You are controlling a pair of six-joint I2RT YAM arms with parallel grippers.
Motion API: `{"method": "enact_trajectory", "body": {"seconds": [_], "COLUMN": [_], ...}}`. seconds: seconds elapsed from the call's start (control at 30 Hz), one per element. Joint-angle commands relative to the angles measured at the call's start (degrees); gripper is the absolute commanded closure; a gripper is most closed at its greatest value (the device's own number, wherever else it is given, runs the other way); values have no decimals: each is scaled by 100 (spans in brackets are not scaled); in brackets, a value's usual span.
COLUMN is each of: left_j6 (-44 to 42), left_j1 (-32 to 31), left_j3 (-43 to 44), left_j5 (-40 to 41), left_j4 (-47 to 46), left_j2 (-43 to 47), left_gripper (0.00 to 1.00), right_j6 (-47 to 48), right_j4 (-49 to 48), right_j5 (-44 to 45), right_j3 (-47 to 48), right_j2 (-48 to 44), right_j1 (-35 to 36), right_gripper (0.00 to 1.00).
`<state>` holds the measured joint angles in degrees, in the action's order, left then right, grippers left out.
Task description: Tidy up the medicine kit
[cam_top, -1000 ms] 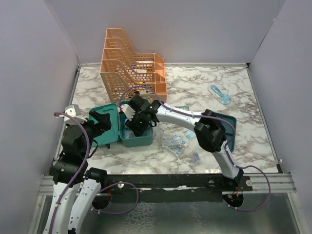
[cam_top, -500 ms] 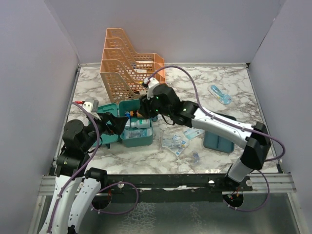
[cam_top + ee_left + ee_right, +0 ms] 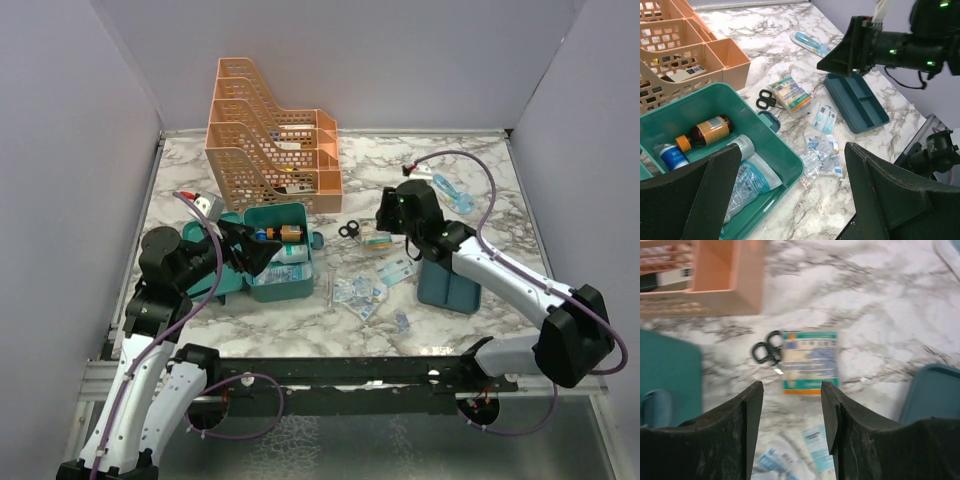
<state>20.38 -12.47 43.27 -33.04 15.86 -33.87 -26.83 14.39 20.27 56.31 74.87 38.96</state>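
Teal plastic marks the medicine kit (image 3: 285,283): it sits open on the marble table (image 3: 500,170), left of centre and just on the near side of the orange file rack (image 3: 265,130). Inside it you have an amber bottle (image 3: 709,131) with an orange cap lying on its side. A small white bottle (image 3: 673,156) with a blue cap lies left of that, and a clear pouch (image 3: 747,176) lies toward the near side. The kit's divided tray (image 3: 450,285) lies apart from the box, on the right half of the table.

Your left gripper (image 3: 252,252) hovers over the kit's left part, its fingers (image 3: 715,192) spread wide with nothing between them. Your right gripper (image 3: 791,390) hangs above the loose items between kit and tray. Its fingers stand apart too and hold nothing. Between them, in the wrist view, you see a flat green-edged packet (image 3: 810,360) with black scissors (image 3: 765,351) just beside its left edge. Both lie on the table to the right of the kit.

Nearer to you, several small blue-printed sachets (image 3: 362,292) are scattered between the kit and the tray. A light blue item (image 3: 450,193) rests toward the far right, well apart from the rest.
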Motion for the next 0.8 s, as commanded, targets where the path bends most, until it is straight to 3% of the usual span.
{"method": "enact_trajectory", "body": {"seconds": [0.0, 0.1, 0.27, 0.53, 0.77], "left_j6": [60, 121, 177, 353, 332], "left_j1": [-1, 4, 4, 0, 1], "left_j3": [71, 102, 161, 85, 106], "left_j5": [-42, 97, 192, 391, 417], "left_j4": [-521, -502, -244, -196, -253], "left_j2": [25, 33, 236, 412, 270], "left_gripper": [12, 12, 12, 12, 12], "right_j6": [-163, 335, 284, -235, -471], "right_j4": [-290, -487, -348, -768, -1026], "right_j5": [-691, -723, -1042, -1941, -2446], "right_j3": [-242, -96, 145, -321, -597], "right_j2": [540, 1165, 1926, 2153, 2286], "right_j1": [-869, -1031, -1484, -1716, -1787], "right_gripper": [48, 48, 48, 51, 60]}}
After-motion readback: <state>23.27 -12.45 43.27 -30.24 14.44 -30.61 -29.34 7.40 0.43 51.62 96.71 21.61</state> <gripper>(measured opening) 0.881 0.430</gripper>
